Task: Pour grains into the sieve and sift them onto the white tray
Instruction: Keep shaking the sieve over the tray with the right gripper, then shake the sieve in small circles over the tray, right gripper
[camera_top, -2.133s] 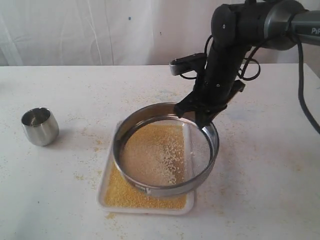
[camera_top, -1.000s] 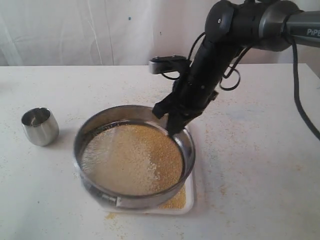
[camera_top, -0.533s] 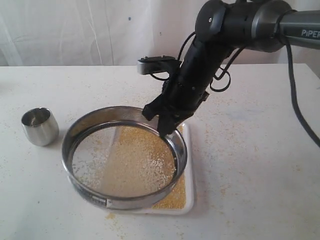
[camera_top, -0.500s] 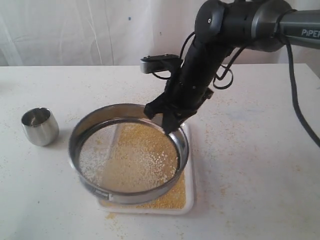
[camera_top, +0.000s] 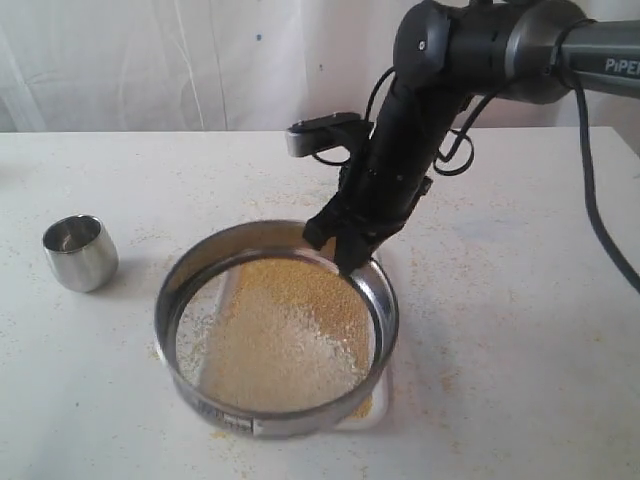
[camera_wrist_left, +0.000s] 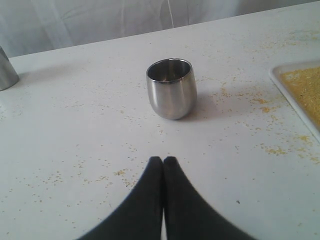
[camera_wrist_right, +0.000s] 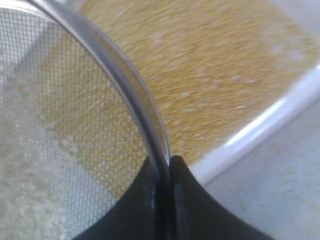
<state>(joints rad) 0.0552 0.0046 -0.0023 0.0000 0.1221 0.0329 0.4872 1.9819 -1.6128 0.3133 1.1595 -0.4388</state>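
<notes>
the white table (camera_top: 520, 330) carries a steel cup (camera_top: 80, 252), the white tray (camera_wrist_left: 295, 67) and scattered yellowish specks (camera_wrist_left: 272, 149).

The right gripper (camera_wrist_right: 164, 167) pinches the rim of the sieve (camera_wrist_right: 127, 87) between black fingers; grains (camera_wrist_right: 35, 170) lie pale on its mesh, yellow-orange on the white tray (camera_wrist_right: 260, 131) beyond.

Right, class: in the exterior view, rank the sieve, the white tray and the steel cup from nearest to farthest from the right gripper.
1. The sieve: the right gripper is shut on its rim.
2. The white tray: directly beneath the sieve.
3. The steel cup: far off at the left.
</notes>
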